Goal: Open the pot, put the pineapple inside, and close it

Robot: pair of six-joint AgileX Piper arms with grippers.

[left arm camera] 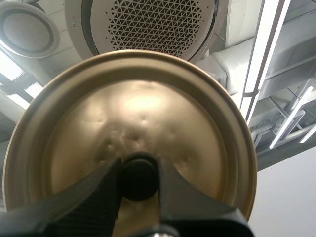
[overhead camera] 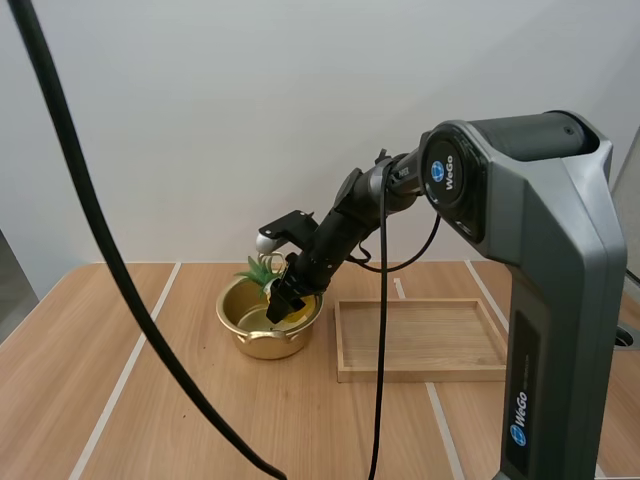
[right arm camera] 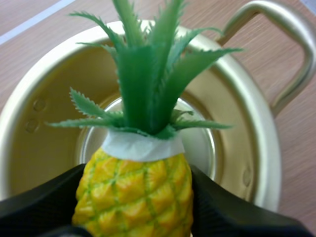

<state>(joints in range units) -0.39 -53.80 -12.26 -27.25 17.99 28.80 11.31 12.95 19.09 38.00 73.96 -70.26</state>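
Note:
A gold pot point(overhead camera: 268, 322) stands open on the wooden table, left of a wooden tray. My right gripper point(overhead camera: 284, 304) reaches down into the pot's mouth, shut on a yellow pineapple point(overhead camera: 290, 311) whose green leaves point(overhead camera: 259, 270) stick out toward the pot's far rim. In the right wrist view the pineapple point(right arm camera: 136, 194) is pinched between the two black fingers point(right arm camera: 39, 202), over the pot's inside point(right arm camera: 217, 113), with a pot handle point(right arm camera: 286, 54) beyond. My left gripper point(left arm camera: 139, 177) is shut on the black knob point(left arm camera: 140, 177) of the gold lid point(left arm camera: 129, 133), held up in the air.
The shallow wooden tray point(overhead camera: 421, 339) lies just right of the pot. My right arm's grey base point(overhead camera: 540, 300) stands at the near right. Bare tabletop point(overhead camera: 110, 370) stretches left and in front of the pot.

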